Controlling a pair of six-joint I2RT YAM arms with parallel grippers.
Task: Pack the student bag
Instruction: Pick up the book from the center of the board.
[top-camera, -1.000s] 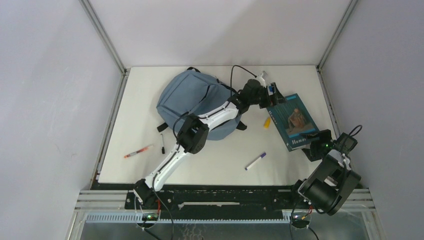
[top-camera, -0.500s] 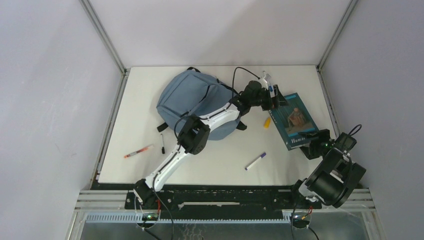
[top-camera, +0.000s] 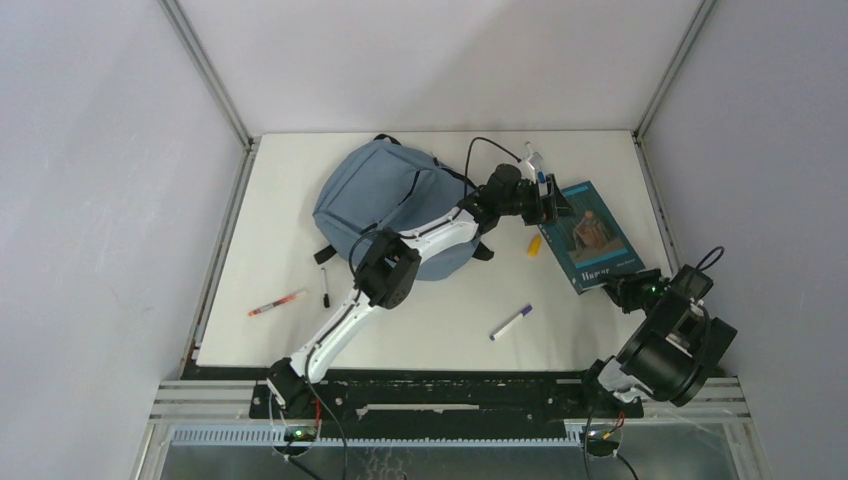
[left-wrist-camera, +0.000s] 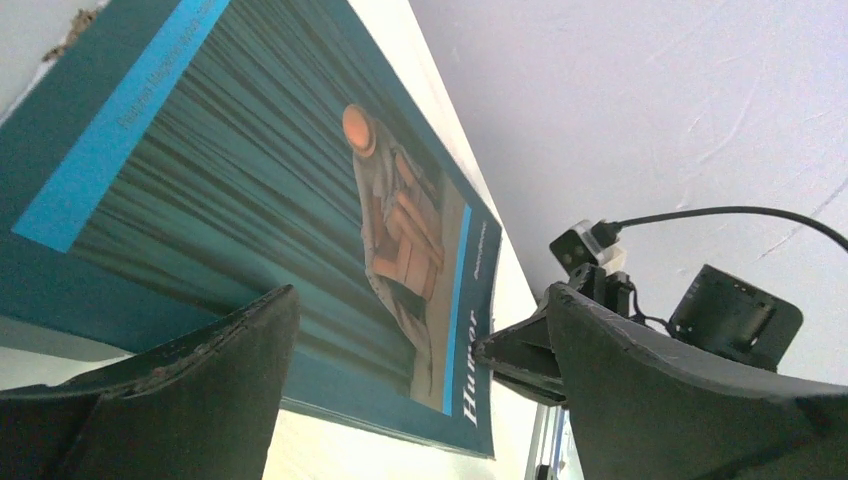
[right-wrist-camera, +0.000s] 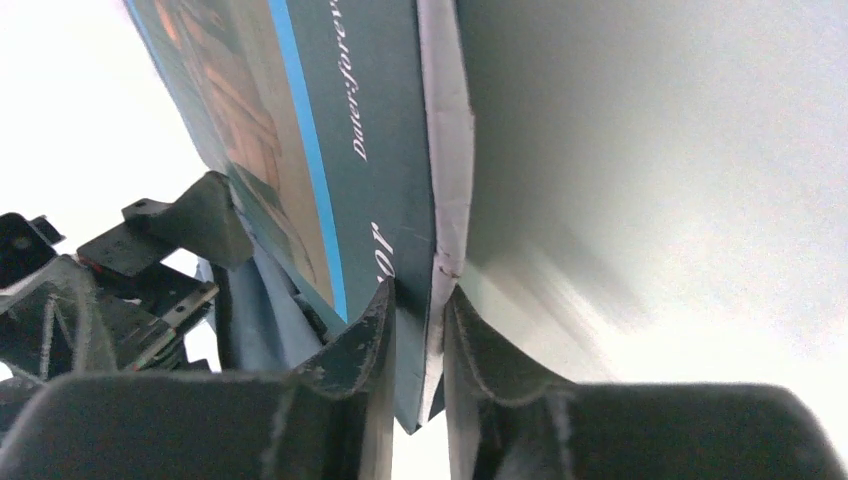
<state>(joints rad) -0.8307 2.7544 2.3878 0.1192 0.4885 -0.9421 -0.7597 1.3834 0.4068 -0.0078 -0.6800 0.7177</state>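
The grey-blue student bag (top-camera: 395, 205) lies at the table's far middle, under my left arm. To its right is a teal paperback book (top-camera: 592, 235), its cover filling the left wrist view (left-wrist-camera: 250, 200). My left gripper (top-camera: 548, 195) stands open at the book's far left corner, its jaws (left-wrist-camera: 420, 300) wide apart with nothing between them. My right gripper (top-camera: 618, 290) is shut on the book's near edge. In the right wrist view its fingers (right-wrist-camera: 418, 300) pinch the cover and pages (right-wrist-camera: 360, 130).
A small yellow item (top-camera: 535, 244) lies just left of the book. A purple marker (top-camera: 511, 322) is at the near middle. A black marker (top-camera: 325, 285) and a red pen (top-camera: 277, 302) lie near left. The right wall and frame post (top-camera: 655, 200) stand close to the book.
My right gripper has closed on the book's near edge and the book has shifted slightly away from me. My left gripper has moved a little towards me, at the book's far corner.
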